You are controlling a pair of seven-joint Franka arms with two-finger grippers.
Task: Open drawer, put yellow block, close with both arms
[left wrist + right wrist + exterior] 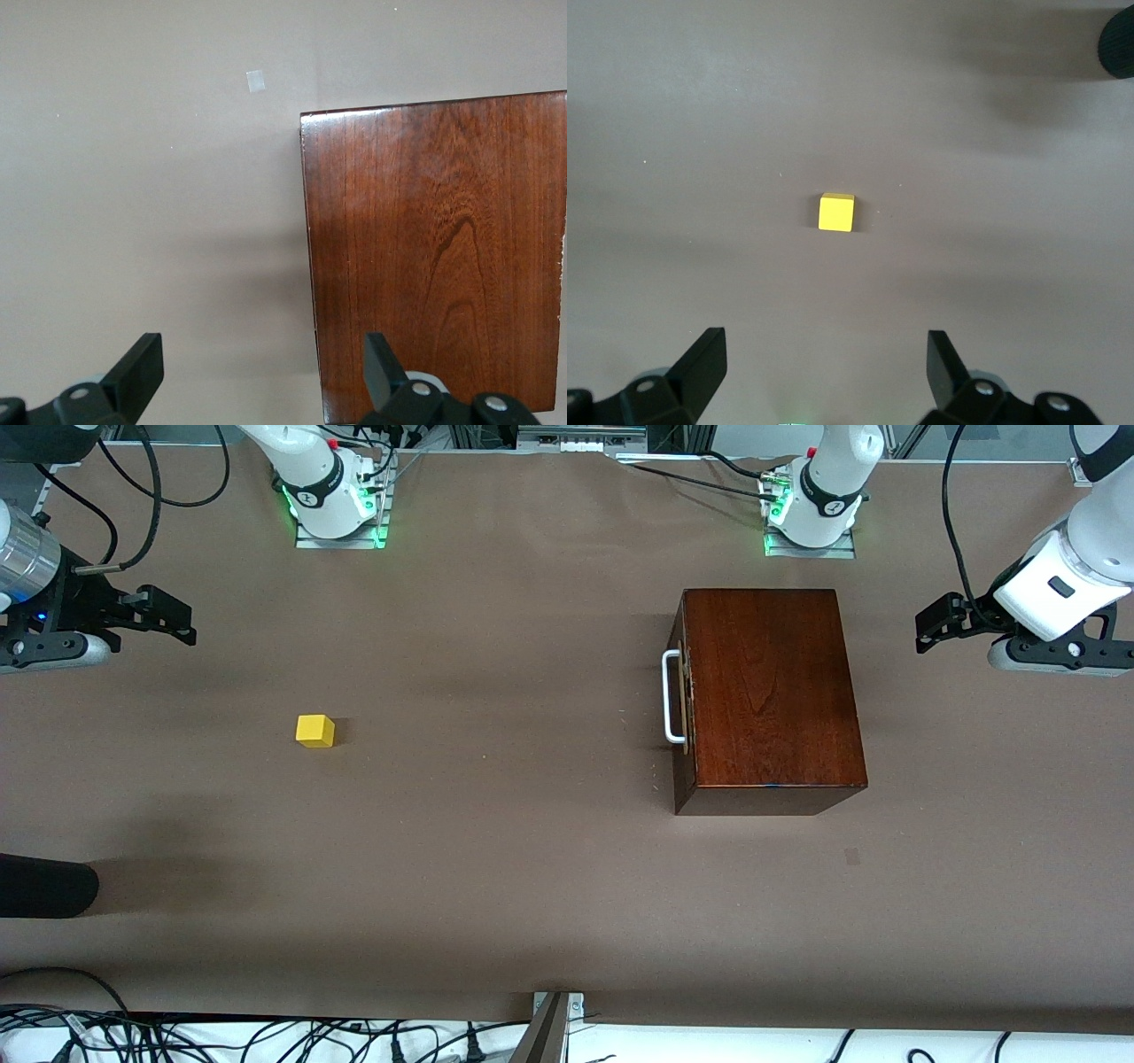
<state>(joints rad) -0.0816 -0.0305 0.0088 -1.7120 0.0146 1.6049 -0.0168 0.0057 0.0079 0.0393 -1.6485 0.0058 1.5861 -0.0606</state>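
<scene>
The dark red-brown wooden box (pixel 771 691) stands toward the left arm's end of the table. Its drawer is shut, and the white bar handle (pixel 673 695) faces the right arm's end. The yellow block (pixel 314 731) lies on the bare table toward the right arm's end. My left gripper (pixel 930 624) is open and empty over the table beside the box; the left wrist view (pixel 261 367) shows the box top (pixel 434 257). My right gripper (pixel 173 618) is open and empty over the table's right-arm end; the right wrist view (pixel 826 363) shows the block (pixel 836 212) ahead of it.
A black rounded object (pixel 44 886) juts over the table at the right arm's end, nearer the front camera than the block; it also shows in the right wrist view (pixel 1116 35). A small pale patch (pixel 851 856) marks the table near the box. Cables run along the near edge.
</scene>
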